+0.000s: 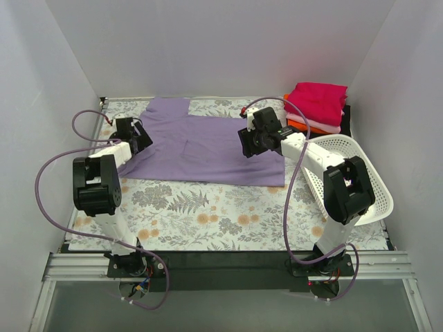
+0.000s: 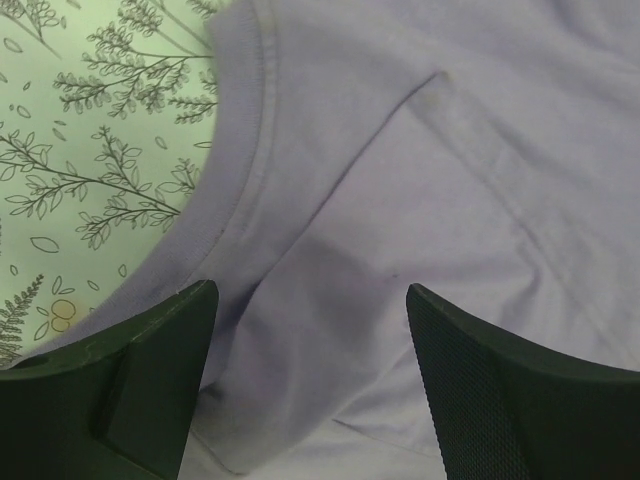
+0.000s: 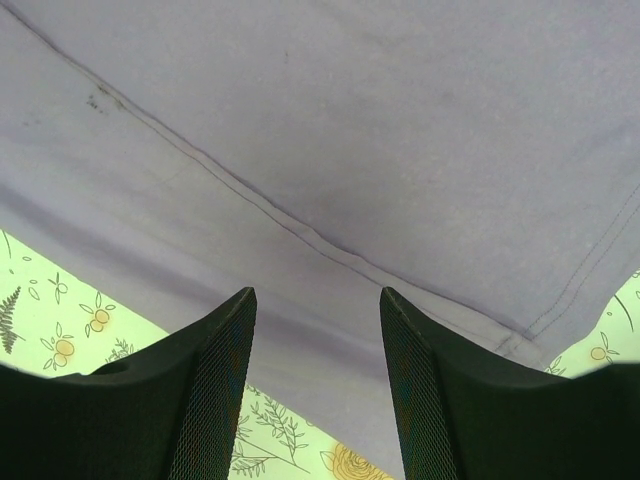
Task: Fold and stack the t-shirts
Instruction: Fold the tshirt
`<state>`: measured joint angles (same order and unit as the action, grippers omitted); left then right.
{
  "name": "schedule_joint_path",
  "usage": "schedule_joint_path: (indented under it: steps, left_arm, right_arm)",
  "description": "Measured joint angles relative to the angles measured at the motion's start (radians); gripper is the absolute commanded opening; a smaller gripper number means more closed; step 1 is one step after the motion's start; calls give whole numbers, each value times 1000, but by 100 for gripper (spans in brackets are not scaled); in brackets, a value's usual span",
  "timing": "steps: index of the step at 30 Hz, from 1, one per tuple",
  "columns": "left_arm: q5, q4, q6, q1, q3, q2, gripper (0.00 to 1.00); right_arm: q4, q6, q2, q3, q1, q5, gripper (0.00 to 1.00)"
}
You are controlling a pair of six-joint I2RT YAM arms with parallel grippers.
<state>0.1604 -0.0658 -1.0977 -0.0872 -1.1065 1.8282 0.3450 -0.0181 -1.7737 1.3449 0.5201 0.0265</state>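
Lavender t-shirt (image 1: 201,149) lies spread flat on the far middle of the desk (image 1: 208,214), its long axis running left to right between the two arms.

At its left end sits the left end effector (image 1: 144,135). Its fingers stand apart with nothing between them, and its wrist view shows the hemmed edge of the cloth and a fold line directly below the gap. The cloth stretches away to that arm's right.

At the shirt's right end sits the right end effector (image 1: 248,142), only partly open and gripping nothing. A stitched hem crosses beneath its fingers, and printed desk shows just past the edge.

Each arm is therefore nearest its own end of the shirt, so a two-handed fold probably depends on both closing on these opposite edges. Whether the fingertips touch the cloth cannot be told.

Further right, at the far corner, waits the folded stack (image 1: 317,102), magenta on top. The white basket (image 1: 360,173) lies nearer, beside the right arm.
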Motion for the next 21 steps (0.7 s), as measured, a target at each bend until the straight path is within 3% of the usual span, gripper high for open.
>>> schedule_joint_path:
  steps: [17, 18, 19, 21]
  left_arm:
    - [34, -24, 35, -30, -40, 58, 26]
    - [34, -21, 37, -30, -44, 65, 22]
    - [34, -19, 39, -30, -47, 73, 7]
    - [37, -16, 40, -33, -49, 89, 0]
  right_arm:
    - [-4, 0, 0, -2, 0, -1, 48]
    - [-5, 0, 0, -2, 0, -1, 48]
    - [-5, 0, 0, -2, 0, -1, 48]
    - [-5, 0, 0, -5, 0, -1, 48]
